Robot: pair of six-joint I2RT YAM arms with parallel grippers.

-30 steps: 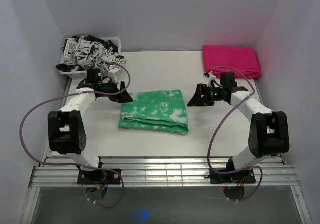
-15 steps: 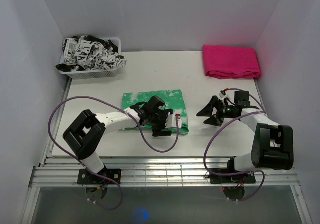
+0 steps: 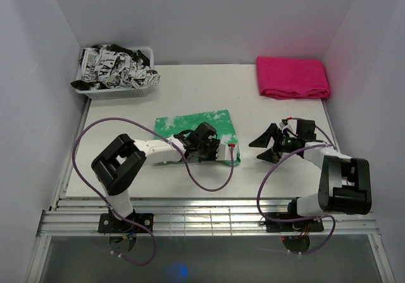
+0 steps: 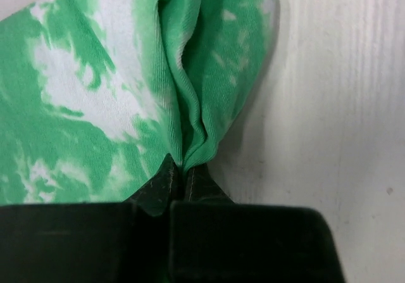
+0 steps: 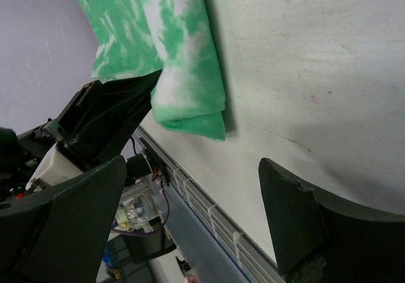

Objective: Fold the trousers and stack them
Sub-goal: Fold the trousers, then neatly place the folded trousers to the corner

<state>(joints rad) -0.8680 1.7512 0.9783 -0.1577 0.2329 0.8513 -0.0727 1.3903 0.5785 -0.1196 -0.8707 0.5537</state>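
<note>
White tabletop (image 3: 190, 93) boxed in by pale walls on three sides, with a slatted metal rail (image 3: 209, 216) along the near edge where both arm bases are bolted.

Just beyond that rail, the left arm reaches rightward across the near edge of the trousers (image 3: 190, 123). These lie folded into a rough rectangle in the middle of the table, bright green with cloudy white blotches. The left gripper (image 4: 183, 172) sits at the trousers' near right part with its jaws pressed together on the cloth. In the left wrist view, a raised ridge of green fabric runs straight into the fingertips and is pinched between them, with bare table showing just to the right of the fold.

To the right of the trousers, apart from them, the right gripper (image 3: 261, 147) hovers low over bare table with its jaws spread wide and nothing between them. Its open mouth faces the trousers. In its own wrist view, the trousers' near right corner lies flat on the table in stacked layers, with the left gripper's black body on top of it.

Farther back and to the left of the trousers, a white basket (image 3: 85, 88) stands in the far corner, heaped with black-and-white printed fabric (image 3: 117, 64). Farther back and to the right of the trousers, a folded magenta cloth (image 3: 292, 77) lies flat against the far wall.
</note>
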